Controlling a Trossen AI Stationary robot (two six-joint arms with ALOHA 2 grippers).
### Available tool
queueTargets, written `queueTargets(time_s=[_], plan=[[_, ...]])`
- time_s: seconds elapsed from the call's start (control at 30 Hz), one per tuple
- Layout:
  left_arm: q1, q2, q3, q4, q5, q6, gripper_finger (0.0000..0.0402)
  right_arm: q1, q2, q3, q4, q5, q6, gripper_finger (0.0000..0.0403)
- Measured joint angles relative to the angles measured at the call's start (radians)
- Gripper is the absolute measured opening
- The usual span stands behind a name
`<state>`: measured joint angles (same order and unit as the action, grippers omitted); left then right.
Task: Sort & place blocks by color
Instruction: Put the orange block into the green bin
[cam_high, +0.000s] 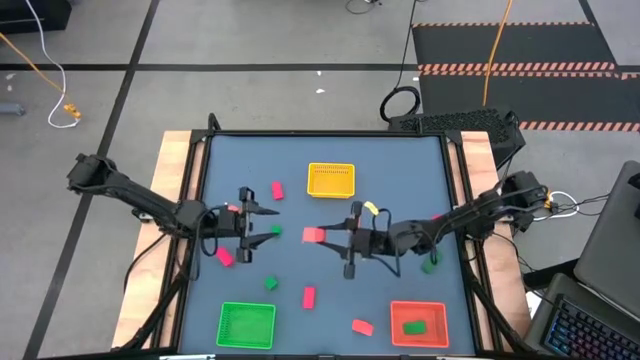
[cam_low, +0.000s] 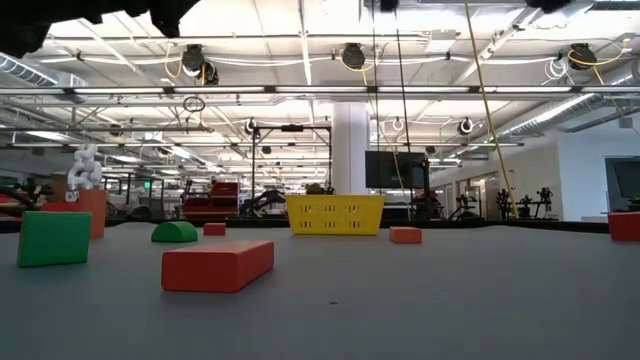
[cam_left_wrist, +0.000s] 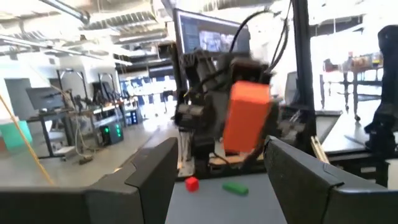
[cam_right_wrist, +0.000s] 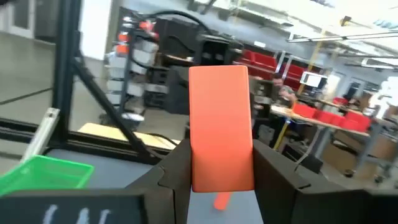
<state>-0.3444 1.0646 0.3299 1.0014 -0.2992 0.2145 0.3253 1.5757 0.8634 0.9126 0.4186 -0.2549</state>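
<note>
Dark blue-grey tabletop (cam_high: 325, 300) with pale wooden side rails carries three square mesh baskets. Your red basket (cam_high: 418, 323) holds one green block (cam_high: 413, 326); the green basket (cam_high: 246, 325) and yellow basket (cam_high: 331, 180) show nothing inside. Your right gripper (cam_high: 322, 237) is clamped on a salmon-orange bar (cam_right_wrist: 221, 135), upright between its fingers, above mid-table. Your left gripper (cam_high: 272, 213) stands with fingers apart, nothing between them. Loose pink-red blocks (cam_high: 309, 295) and small green cubes (cam_high: 270, 283) lie scattered between the baskets, some close to the side edges.
</note>
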Motion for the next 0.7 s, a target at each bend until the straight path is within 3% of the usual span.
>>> queueTargets(time_s=[0.3,0.5,0.7], plan=[[0.005,0.234,0.19,0.002,0.003,-0.01,0.0236,0.004,0.0,-0.054,0.04,-0.005,0.003,0.0121],[0.009,0.312,0.313,-0.136,0.007,-0.007,0.0237,0.01,0.0,-0.054,0.041,-0.005,-0.013,0.0121],[0.014,0.355,0.336,-0.124,0.007,-0.014,0.0237,0.016,0.0,-0.054,0.048,-0.005,-0.017,0.0121]])
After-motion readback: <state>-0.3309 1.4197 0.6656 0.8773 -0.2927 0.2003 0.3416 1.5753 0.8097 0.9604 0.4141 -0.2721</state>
